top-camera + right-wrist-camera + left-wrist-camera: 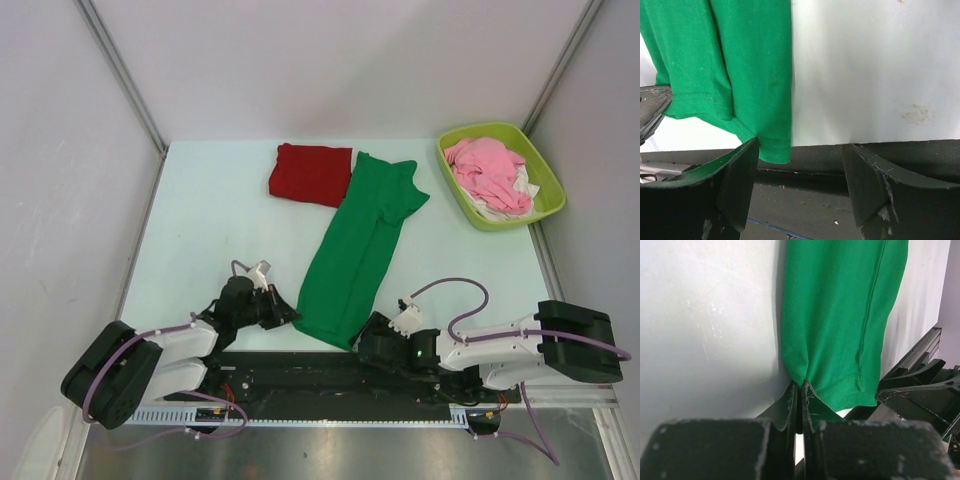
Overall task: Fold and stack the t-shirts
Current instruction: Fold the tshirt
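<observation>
1. Green t-shirt [362, 240]: on bench [220, 220], folded lengthwise into a long narrow strip, lying diag. Collar/sleeve end is far, right of centre. Hem end is near, at bench's front edge btwn the two arms. A short sleeve sticks out to the right at the far end.
2. Dark red t-shirt [311, 174]: folded into a compact rectangle on far side of bench, just left of green one's far end. Edges touching or v. close, can't tell which.
3. Left claw [799, 386]: clenched, jaws pressed together on the near-left hem corner of green t-shirt. Cloth comes to a point right at the tips. Claw sits low over bench.
4. Right claw [800, 148]: released, jaws wide apart, nothing gripped. Near-right hem corner of green t-shirt sits btwn them, up against the finger on that view's left; other finger is clear of cloth.
5. Right wrist view: that hem corner shows just past bench's front edge, over the dark rail below.
6. Basket [490, 128]: lime-green, far-right corner of bench, well apart from both tees. Holds pink garment [488, 170] lying over white cloth [500, 208].
7. Both arms are low, reaching in from near edge, one on each side of the hem end.
</observation>
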{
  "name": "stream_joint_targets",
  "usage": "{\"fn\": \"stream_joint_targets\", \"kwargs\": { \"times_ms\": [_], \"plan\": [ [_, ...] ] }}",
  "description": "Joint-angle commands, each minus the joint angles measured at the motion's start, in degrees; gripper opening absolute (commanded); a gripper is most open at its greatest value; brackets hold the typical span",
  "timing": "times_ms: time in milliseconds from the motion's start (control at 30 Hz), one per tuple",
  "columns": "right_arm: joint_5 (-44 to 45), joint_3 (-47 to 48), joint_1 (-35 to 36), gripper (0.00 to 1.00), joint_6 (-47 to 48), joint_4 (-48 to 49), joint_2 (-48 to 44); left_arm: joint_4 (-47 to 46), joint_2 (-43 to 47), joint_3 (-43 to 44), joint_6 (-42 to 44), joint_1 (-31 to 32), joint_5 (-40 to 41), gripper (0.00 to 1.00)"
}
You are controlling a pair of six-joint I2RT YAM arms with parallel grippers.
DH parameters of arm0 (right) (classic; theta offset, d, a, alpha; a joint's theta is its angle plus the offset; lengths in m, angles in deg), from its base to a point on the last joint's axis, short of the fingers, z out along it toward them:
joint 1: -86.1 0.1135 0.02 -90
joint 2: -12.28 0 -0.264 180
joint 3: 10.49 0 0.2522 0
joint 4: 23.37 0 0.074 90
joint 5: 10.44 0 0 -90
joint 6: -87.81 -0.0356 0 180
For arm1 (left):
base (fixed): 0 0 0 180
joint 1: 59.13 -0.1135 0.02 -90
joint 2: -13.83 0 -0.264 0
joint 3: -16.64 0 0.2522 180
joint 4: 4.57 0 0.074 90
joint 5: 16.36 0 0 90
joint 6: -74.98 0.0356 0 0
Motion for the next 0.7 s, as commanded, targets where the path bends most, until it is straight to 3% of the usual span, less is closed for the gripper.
{"fn": "stream_joint_targets", "kwargs": {
  "times_ms": [0,433,667],
  "plan": [
    [1.80,0.83,-0.43,0.70,1.12,4.62,1.09,-1.85,-0.88,-0.79,-1.08,0.89,-0.59,0.06],
    [1.45,1.00,-3.51,0.49,3.40,9.90,4.52,-2.29,0.35,-1.41,-1.26,1.60,-0.76,0.07],
    [1.36,1.44,-6.58,0.30,6.03,11.74,4.34,-2.81,0.08,-1.94,-1.08,1.86,-0.85,0.07]
  ]
}}
